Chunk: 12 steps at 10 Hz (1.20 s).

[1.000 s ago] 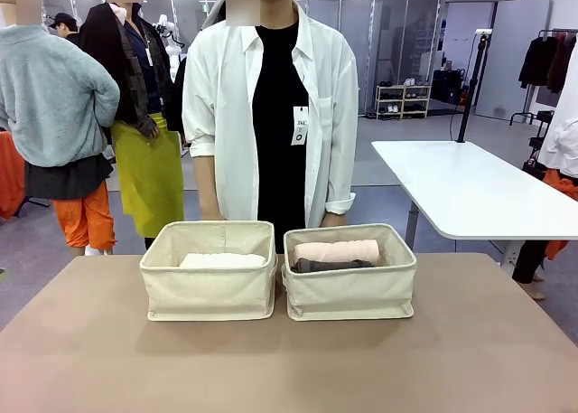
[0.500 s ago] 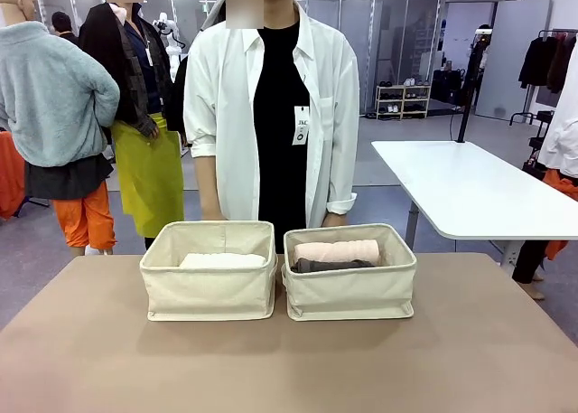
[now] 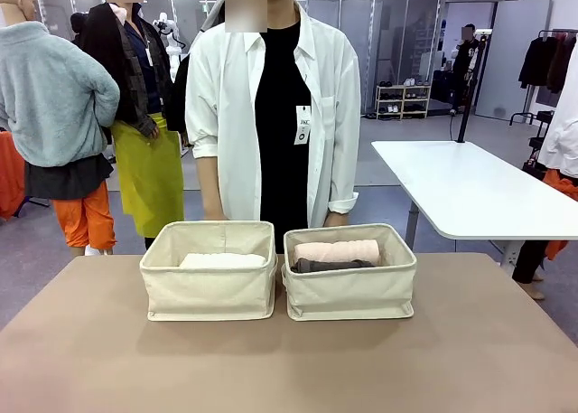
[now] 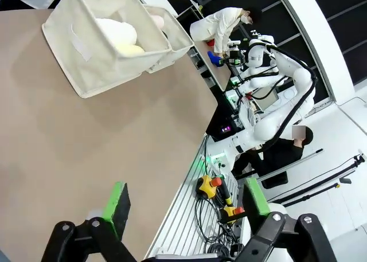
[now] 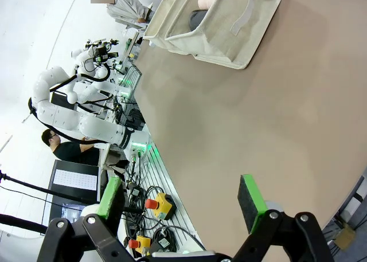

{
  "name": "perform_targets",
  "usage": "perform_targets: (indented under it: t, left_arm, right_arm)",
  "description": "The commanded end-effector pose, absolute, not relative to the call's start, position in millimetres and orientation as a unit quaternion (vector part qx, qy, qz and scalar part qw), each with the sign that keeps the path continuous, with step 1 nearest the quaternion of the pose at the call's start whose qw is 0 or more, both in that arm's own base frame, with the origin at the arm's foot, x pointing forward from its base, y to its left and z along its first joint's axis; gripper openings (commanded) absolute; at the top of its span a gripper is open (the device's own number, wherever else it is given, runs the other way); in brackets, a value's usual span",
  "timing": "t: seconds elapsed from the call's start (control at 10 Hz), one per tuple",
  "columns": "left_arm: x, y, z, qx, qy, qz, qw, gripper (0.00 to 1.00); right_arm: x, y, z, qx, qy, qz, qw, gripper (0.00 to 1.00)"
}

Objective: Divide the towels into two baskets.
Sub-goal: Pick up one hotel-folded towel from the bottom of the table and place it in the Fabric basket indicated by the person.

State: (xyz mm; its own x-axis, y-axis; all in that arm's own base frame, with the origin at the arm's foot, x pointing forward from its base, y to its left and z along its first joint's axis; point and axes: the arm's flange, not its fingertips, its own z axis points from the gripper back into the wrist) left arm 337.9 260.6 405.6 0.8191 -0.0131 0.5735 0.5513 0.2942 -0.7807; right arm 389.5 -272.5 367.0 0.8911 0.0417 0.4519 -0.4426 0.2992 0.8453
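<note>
Two cream canvas baskets stand side by side on the brown table. The left basket (image 3: 209, 283) holds a white towel (image 3: 222, 261); in the left wrist view that basket (image 4: 92, 55) shows the white towel (image 4: 114, 30) and a pale yellow towel (image 4: 131, 50). The right basket (image 3: 350, 285) holds a pale pink towel (image 3: 337, 250) with a dark grey towel (image 3: 332, 266) in front of it; the right wrist view shows this basket (image 5: 221, 27) too. My left gripper (image 4: 186, 202) is open over the near table edge. My right gripper (image 5: 180, 196) is open as well, empty.
A person in a white shirt (image 3: 271, 115) stands right behind the baskets. The brown table (image 3: 289, 359) stretches bare in front of the baskets. A white table (image 3: 470, 192) stands at the back right. Cables and control boxes (image 4: 215, 196) lie beyond the table's near edge.
</note>
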Motion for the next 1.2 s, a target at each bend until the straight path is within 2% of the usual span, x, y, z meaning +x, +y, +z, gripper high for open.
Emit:
perform_targets:
  t: [0.0, 1.1]
  left_arm:
    - [332.0, 258.5, 407.7, -0.562, -0.240, -0.182, 0.770, 1.00]
    - [332.0, 258.5, 407.7, -0.562, -0.240, -0.182, 0.770, 1.00]
  right_arm:
    - [387.9, -267.5, 368.5, 0.568, -0.179, 0.152, 0.789, 1.00]
    - [387.9, -267.5, 368.5, 0.568, -0.179, 0.152, 0.789, 1.00]
